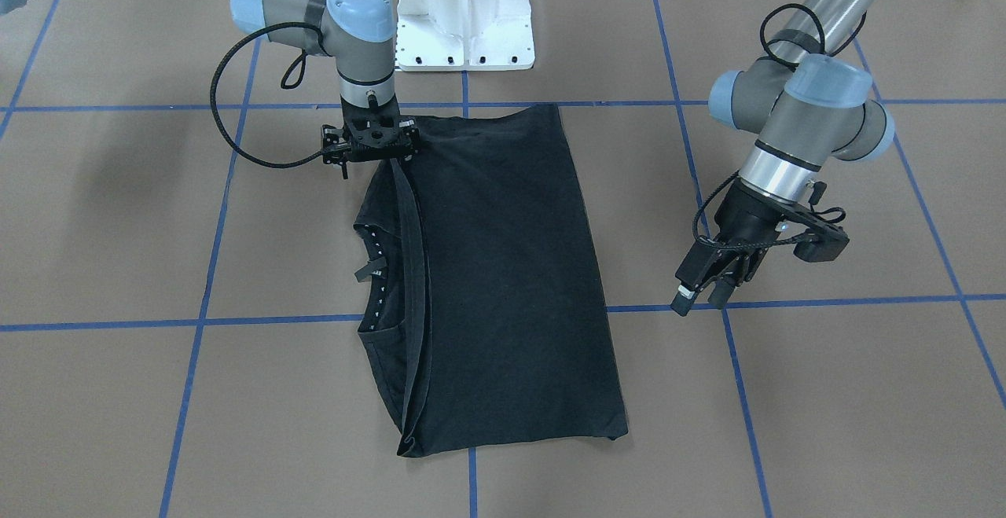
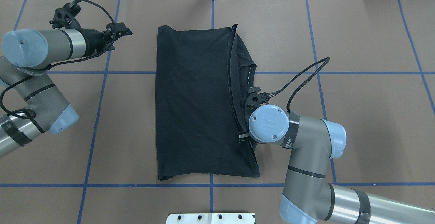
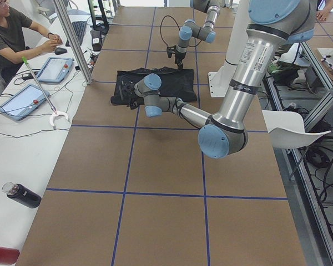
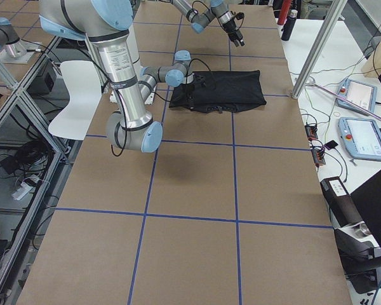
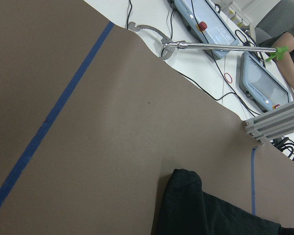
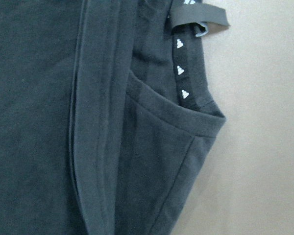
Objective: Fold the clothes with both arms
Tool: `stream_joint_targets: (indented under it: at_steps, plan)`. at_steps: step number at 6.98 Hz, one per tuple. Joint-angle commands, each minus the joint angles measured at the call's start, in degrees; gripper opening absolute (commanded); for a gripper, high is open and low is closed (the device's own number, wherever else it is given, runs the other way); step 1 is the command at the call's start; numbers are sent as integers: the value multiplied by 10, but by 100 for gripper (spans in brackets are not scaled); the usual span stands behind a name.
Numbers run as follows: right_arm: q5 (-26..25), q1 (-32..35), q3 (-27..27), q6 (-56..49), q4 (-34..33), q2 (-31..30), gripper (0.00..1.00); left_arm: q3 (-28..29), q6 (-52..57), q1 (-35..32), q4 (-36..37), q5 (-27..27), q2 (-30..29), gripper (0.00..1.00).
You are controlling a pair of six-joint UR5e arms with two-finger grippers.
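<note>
Right gripper (image 1: 376, 145): points straight down onto the robot-side end of the black short-sleeved T-shirt (image 1: 503, 266), at its doubled-over edge. Fingers under the wrist are open, not pinching cloth.
Left gripper (image 1: 702, 292): fingers spread, nothing held, above the bare brown table (image 1: 825, 392), well apart from the shirt's long edge.
Shirt: folded, flat, mid-table; neckline (image 6: 191, 83) exposed on the right arm's side.
Open surface all round; white pedestal base (image 1: 465, 23) near the shirt's robot-side end.

One T-shirt (image 1: 503, 266), two arms (image 1: 794, 117), two tablets (image 4: 359, 95), perhaps two bottles (image 4: 293, 24).
</note>
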Motion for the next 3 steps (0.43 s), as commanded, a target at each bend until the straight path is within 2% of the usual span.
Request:
stream_joint_targets:
  at_steps: [1,3]
  plan:
    - [8,13,0,-5,-3,-10,100,0,-1,2,0,0,-1,100]
    - [8,18,1,-6,-3,-26,100,0,-2,5,0,0,-2,100]
